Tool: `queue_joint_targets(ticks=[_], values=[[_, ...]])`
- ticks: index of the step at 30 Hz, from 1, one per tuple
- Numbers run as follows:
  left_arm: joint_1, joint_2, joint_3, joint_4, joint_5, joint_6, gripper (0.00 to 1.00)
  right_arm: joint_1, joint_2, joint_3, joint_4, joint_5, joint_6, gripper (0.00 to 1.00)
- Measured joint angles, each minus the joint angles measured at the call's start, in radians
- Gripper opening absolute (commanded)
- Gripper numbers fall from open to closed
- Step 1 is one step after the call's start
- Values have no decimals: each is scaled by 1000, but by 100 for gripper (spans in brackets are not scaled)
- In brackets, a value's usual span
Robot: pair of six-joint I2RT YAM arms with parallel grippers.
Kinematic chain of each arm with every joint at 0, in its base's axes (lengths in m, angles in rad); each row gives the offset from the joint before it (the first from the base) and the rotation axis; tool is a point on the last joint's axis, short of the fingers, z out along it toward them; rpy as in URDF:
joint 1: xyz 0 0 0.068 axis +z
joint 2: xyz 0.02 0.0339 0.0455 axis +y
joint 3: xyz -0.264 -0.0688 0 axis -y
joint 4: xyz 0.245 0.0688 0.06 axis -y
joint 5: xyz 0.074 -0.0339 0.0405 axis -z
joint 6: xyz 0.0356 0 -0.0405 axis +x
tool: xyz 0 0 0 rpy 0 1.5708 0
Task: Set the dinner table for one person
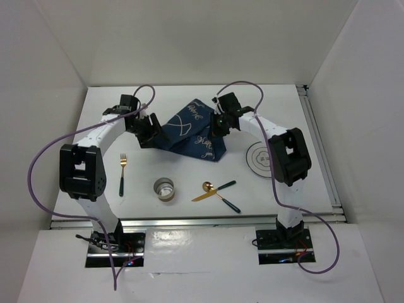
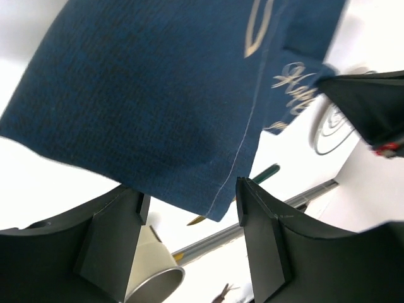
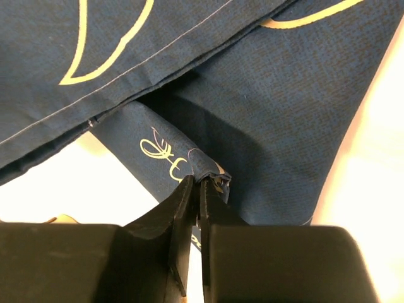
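Note:
The white dinner table (image 1: 271, 107) carries a crumpled navy placemat (image 1: 189, 129) with pale line drawings at its middle back. My left gripper (image 1: 151, 136) is at the cloth's left edge. In the left wrist view it (image 2: 192, 192) stands open, with a hanging corner of the placemat (image 2: 158, 95) loose just beyond its fingertips and not pinched. My right gripper (image 1: 218, 126) is at the cloth's right side. In the right wrist view it (image 3: 201, 180) is shut on a folded edge of the placemat (image 3: 284, 113).
A gold fork (image 1: 123, 173) with a dark handle lies front left. A metal cup (image 1: 164, 189) stands front centre. A gold spoon (image 1: 218, 187) and knife (image 1: 218, 197) lie crossed to its right. A white plate (image 1: 259, 158) sits partly under the right arm.

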Motion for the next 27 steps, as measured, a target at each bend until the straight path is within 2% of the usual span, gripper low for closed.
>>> queue_joint_targets(ticks=[4, 5, 6, 8, 9, 10, 11, 13, 19, 23, 27], values=[[-5, 21, -40, 11, 0, 0, 73, 1, 8, 16, -6, 11, -13, 27], [-8, 25, -47, 15, 0, 0, 73, 1, 11, 21, -7, 16, -15, 32], [-13, 30, -52, 19, 0, 0, 74, 2, 14, 25, -8, 19, -20, 43], [-25, 39, -56, 22, 0, -1, 77, 5, 16, 27, -10, 33, -25, 52], [-33, 44, -56, 27, 0, -1, 82, 6, 17, 28, -14, 41, -30, 56], [-39, 47, -56, 30, 0, -1, 84, 7, 20, 34, -21, 47, -34, 65], [-45, 51, -56, 31, 0, -2, 86, 8, 24, 42, -25, 57, -37, 68], [-57, 55, -56, 31, 0, -3, 89, 8, 39, 66, -32, 73, -47, 68], [-76, 58, -68, 46, 0, -6, 89, 14, 81, 106, -48, 107, -68, 69], [-81, 73, -73, 50, -1, -10, 80, 15, 122, 126, -52, 112, -78, 69], [-86, 77, -73, 52, -3, -11, 60, 15, 152, 128, -53, 106, -86, 67]])
